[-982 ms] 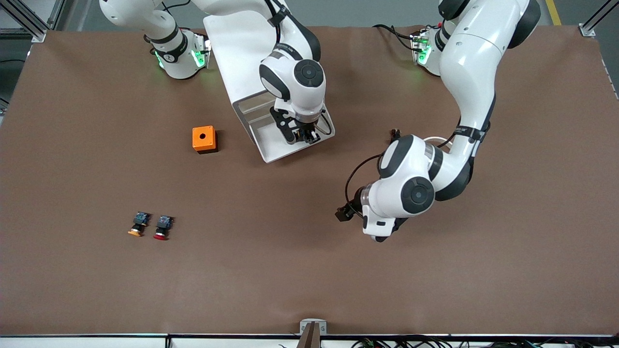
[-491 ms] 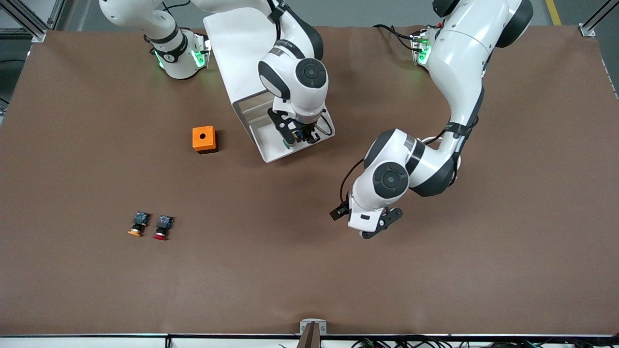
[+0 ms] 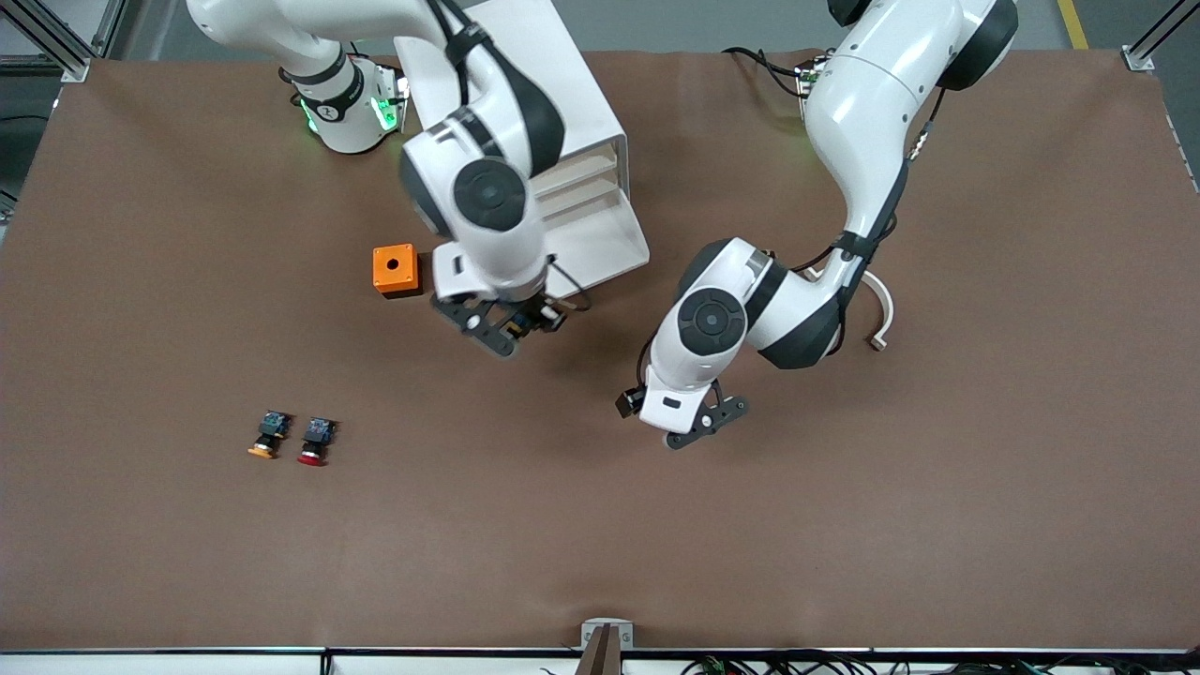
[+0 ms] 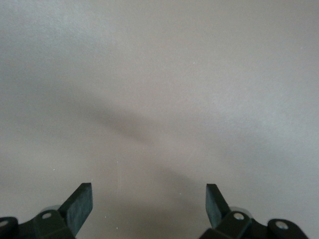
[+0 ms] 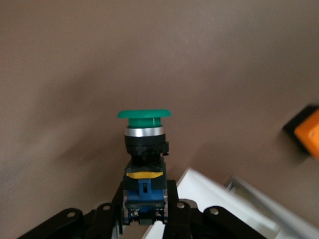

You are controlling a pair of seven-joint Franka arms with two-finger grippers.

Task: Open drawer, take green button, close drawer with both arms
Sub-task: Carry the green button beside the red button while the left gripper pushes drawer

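The white cabinet [image 3: 553, 94] stands near the right arm's base, and its lowest drawer [image 3: 609, 246] is pulled open. My right gripper [image 3: 511, 326] is over the table just past the drawer's front, shut on the button [image 3: 520, 325]. In the right wrist view the fingers [image 5: 172, 199] clamp the button's blue body [image 5: 144, 191], with the green cap [image 5: 144, 115] pointing away, and the drawer's white edge [image 5: 214, 196] lies beside it. My left gripper [image 3: 698, 422] is open and empty over bare table; in its own view [image 4: 148, 199] only the mat shows.
The small orange box with a round hole [image 3: 395, 269] stands beside the drawer, also in the right wrist view [image 5: 308, 132]. An orange-capped button [image 3: 266, 437] and a red-capped button [image 3: 315, 442] lie nearer the front camera. A white curved piece [image 3: 881, 314] lies by the left arm.
My right gripper has lifted out of the drawer with the button and come over the table by its front. My left arm has swung toward the right arm's end.
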